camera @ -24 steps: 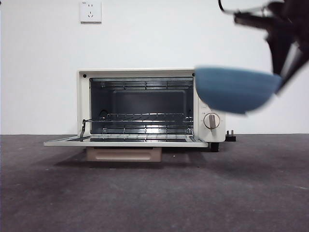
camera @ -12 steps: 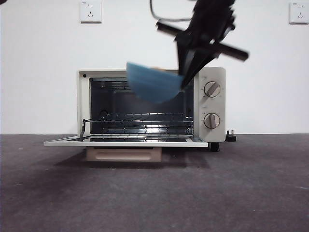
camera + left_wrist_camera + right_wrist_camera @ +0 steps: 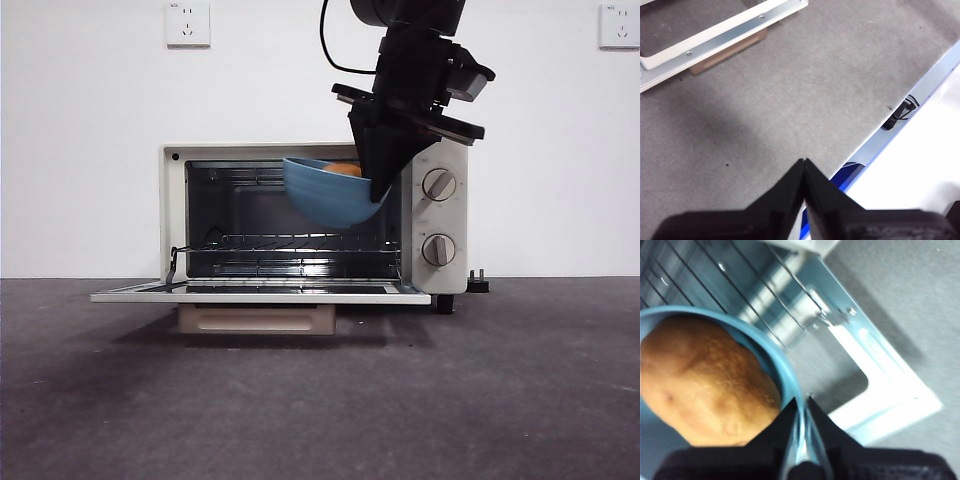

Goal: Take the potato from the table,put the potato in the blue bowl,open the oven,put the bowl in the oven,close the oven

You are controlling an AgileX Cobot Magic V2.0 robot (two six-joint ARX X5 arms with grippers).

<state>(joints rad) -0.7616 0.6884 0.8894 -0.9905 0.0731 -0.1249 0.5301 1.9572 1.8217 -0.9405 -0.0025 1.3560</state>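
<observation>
The cream-white oven [image 3: 440, 215] stands open, its door [image 3: 260, 294] flat above the table [image 3: 400, 400]. My right gripper [image 3: 378, 190] hangs in front of the oven's opening, shut on the rim of the blue bowl [image 3: 330, 198], which tilts in the air above the wire rack [image 3: 290, 242]. The orange-tan potato [image 3: 344, 169] lies inside the bowl. In the right wrist view the potato [image 3: 705, 385] fills the bowl [image 3: 787, 382], my right gripper [image 3: 802, 402] pinches its rim, and the rack [image 3: 715, 285] lies beyond. My left gripper [image 3: 804, 162] is shut and empty over the table [image 3: 790, 90].
A beige block [image 3: 257, 319] sits under the open door. Two knobs [image 3: 437, 184] are on the oven's right panel, and a black plug [image 3: 478, 283] lies beside it. The table's edge [image 3: 920, 90] and a cable clip [image 3: 900, 114] show in the left wrist view.
My right gripper has carried the bowl leftward from the right of the oven to the front of its opening. The bowl now hangs lower and tilted, showing the potato.
</observation>
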